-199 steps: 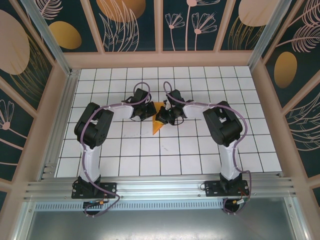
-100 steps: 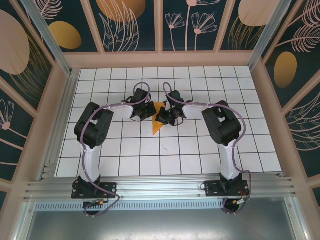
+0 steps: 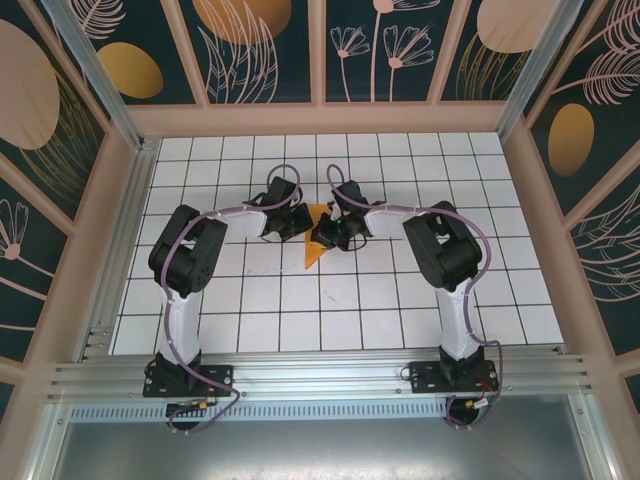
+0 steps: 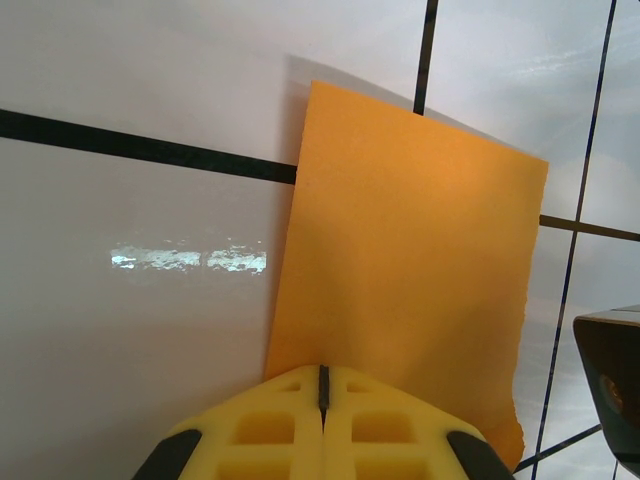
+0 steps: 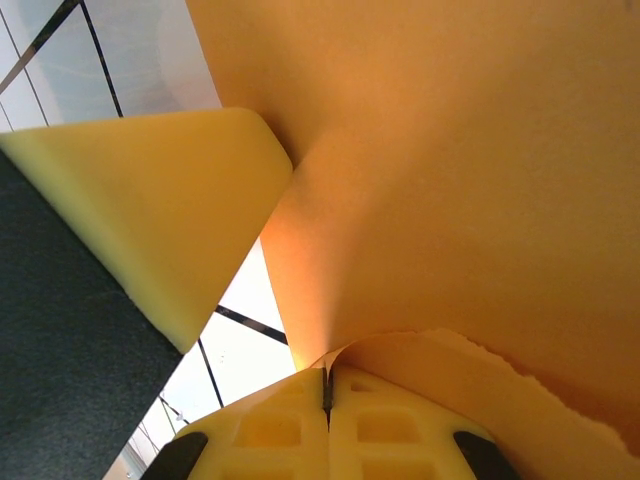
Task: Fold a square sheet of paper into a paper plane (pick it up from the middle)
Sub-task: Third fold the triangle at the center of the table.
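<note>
We saw the left gripper (image 4: 322,382) clenched, its yellow tips at the near edge of the orange paper (image 4: 410,270). The paper lay around the middle of the white grid table (image 3: 300,300), between both grippers. The right gripper (image 5: 326,385) was clamped on a lifted fold of that paper.

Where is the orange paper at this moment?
In the top view the orange paper is over the middle of the table, pinched between the left gripper on its left and the right gripper on its right.
</note>
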You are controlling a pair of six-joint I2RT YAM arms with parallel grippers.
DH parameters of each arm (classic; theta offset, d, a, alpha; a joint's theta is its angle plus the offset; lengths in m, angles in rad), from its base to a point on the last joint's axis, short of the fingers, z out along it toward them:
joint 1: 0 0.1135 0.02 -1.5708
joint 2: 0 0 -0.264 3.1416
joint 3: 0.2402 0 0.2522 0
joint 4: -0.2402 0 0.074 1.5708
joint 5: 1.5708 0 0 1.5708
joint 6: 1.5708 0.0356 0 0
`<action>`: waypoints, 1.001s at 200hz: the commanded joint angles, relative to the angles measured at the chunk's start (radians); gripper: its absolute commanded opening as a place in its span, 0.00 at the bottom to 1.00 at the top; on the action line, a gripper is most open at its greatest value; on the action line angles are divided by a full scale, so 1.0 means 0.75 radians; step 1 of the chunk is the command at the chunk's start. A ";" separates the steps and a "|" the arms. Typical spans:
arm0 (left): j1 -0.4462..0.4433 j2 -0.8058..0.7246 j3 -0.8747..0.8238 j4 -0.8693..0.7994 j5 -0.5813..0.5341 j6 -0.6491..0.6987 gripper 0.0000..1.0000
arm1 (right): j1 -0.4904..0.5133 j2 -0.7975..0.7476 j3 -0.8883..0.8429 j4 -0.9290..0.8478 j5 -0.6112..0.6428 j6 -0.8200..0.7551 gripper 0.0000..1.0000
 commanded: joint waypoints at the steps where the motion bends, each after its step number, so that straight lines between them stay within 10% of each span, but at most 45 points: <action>1: 0.008 0.030 -0.019 -0.080 -0.012 0.022 0.06 | -0.008 0.035 0.032 0.012 0.028 0.010 0.00; 200: 0.007 0.038 -0.019 -0.067 -0.002 0.016 0.06 | -0.004 0.024 0.032 -0.084 0.080 -0.085 0.00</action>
